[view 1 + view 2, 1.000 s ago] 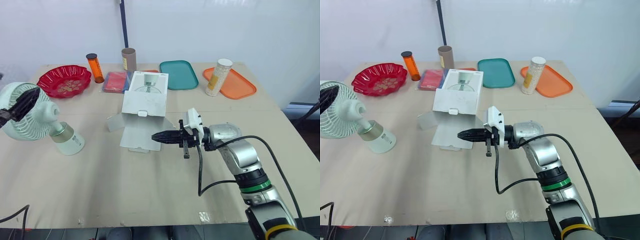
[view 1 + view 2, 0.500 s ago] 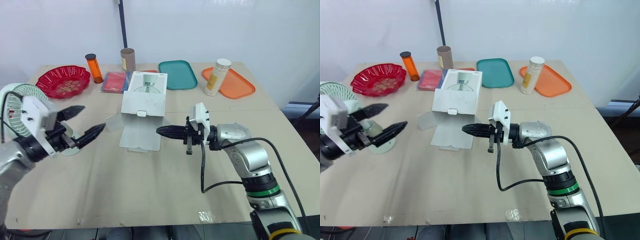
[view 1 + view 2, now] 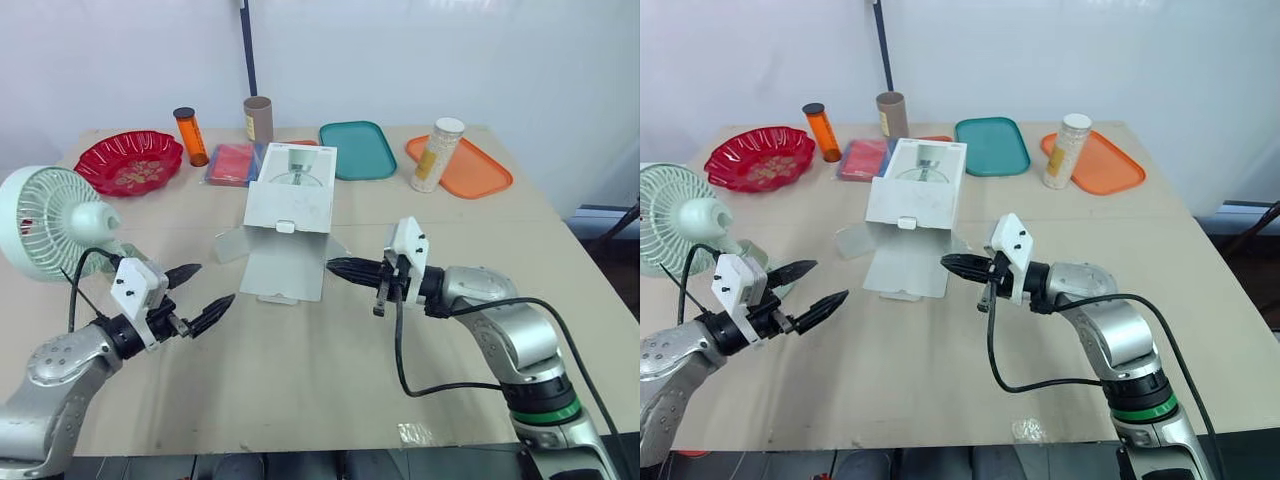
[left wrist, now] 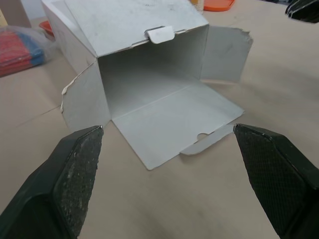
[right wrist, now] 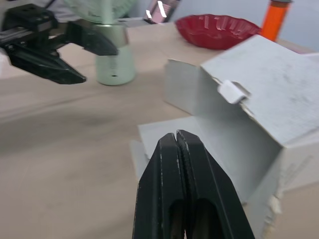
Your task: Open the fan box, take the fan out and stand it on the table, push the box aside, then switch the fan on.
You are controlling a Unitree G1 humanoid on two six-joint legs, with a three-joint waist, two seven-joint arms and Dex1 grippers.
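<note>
Masking fan (image 3: pixel 45 220) base, left hand (image 3: pixel 215 283) spread

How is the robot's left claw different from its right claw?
The left claw is open wide; the right claw is shut. The left claw is left of the open box, the right claw right of it. Both are black, empty and aimed at the box.

Left gripper (image 3: pixel 214 282) at lower left of frame, fingers spread wide, right gripper (image 3: pixel 333 266) at centre, fingers pressed together, pointing left.
</note>
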